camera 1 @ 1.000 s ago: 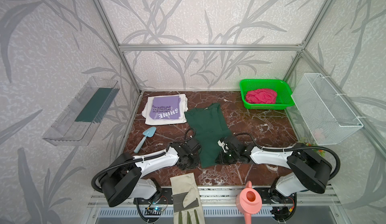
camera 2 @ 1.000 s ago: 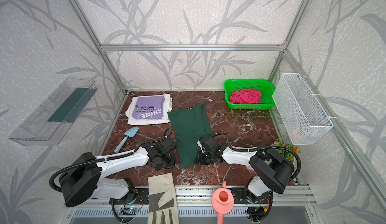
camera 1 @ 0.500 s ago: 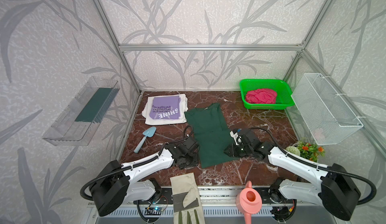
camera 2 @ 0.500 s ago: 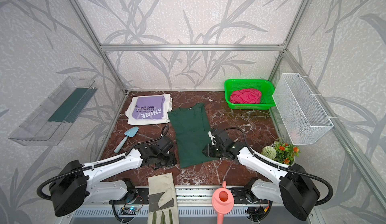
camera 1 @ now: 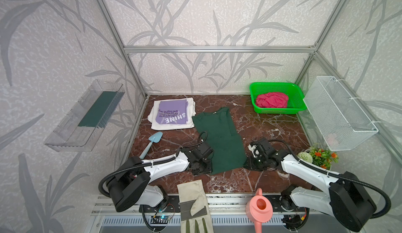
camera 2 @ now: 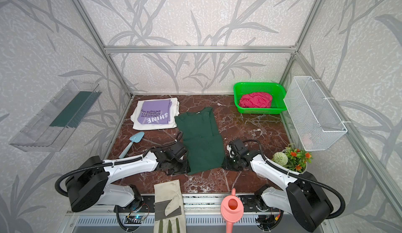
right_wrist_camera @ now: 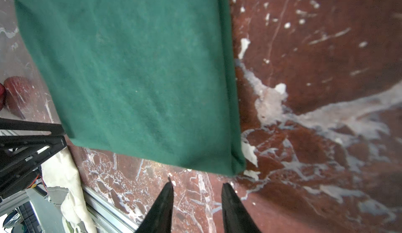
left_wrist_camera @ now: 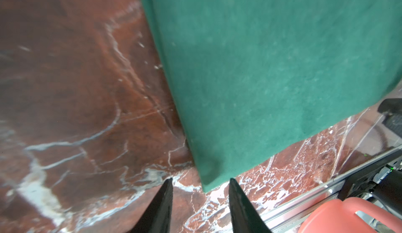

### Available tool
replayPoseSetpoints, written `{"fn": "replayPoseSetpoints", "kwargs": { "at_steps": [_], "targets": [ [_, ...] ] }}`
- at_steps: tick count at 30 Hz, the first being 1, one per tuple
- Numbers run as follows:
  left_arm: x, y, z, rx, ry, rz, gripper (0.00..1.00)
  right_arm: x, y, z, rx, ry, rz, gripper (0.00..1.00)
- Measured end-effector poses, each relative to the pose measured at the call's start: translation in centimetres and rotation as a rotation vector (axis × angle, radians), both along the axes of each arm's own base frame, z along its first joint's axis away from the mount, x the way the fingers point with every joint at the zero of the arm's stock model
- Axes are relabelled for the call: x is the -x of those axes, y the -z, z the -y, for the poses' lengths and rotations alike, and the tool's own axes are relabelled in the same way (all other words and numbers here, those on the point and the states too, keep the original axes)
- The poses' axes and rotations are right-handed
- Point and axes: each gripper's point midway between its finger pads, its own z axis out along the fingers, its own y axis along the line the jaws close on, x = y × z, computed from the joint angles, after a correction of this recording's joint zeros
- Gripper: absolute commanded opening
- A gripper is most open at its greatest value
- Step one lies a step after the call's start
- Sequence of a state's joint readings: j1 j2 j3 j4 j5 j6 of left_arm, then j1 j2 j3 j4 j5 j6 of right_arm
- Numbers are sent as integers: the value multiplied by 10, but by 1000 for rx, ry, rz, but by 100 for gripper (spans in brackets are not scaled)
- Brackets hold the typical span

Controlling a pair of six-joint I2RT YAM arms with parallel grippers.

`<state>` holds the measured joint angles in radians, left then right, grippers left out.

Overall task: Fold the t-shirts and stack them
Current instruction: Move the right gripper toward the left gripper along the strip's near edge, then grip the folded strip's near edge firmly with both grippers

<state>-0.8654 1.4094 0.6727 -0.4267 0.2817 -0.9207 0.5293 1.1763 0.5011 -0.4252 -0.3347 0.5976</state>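
Wrist views show you both claws parted and empty: left gripper (left_wrist_camera: pixel 200 199), right gripper (right_wrist_camera: pixel 196 199). The dark green t-shirt (left_wrist_camera: pixel 261 69) lies flat on the marble tabletop (left_wrist_camera: pixel 65 90), a near corner just ahead of each. Both top views leave you no sight of the tips. A second ago both crowded that hem — the right has since drawn out sideways.

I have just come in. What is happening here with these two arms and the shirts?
Two robot arms are folding t-shirts. The dark green t-shirt lies on the table, folded into a long strip. The left gripper and the right gripper sit low at its two near corners, fingers apart, holding nothing. A lilac t-shirt lies folded on a white t-shirt at the far left. A pink-red t-shirt lies crumpled in the green basket.
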Motion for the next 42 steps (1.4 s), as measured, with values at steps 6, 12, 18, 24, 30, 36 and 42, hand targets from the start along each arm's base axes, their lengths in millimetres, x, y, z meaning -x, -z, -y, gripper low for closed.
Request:
{"fn": "replayPoseSetpoints", "kwargs": {
  "at_steps": [6,12,18,24,30,36,42],
  "targets": [
    [7,4,7,-8,11,-23,42,-2,2,10,26,17,6,41],
    [4,7,14,-25,1,-40,17,-2,7,13,41,10,-6,41],
    [3,9,11,-49,-28,-45,0,-2,11,12,43,-13,-15,41],
    [3,9,10,-51,-36,-43,0,-4,11,10,35,-19,-10,40],
    [3,9,10,-52,-36,-43,0,-13,13,1,9,-30,-6,30],
    [2,9,9,-56,-38,-37,0,-19,17,-8,-18,-50,-16,3],
    [3,4,-2,-78,-47,-14,0,-11,13,-8,-33,-62,-20,0]
  ]
}}
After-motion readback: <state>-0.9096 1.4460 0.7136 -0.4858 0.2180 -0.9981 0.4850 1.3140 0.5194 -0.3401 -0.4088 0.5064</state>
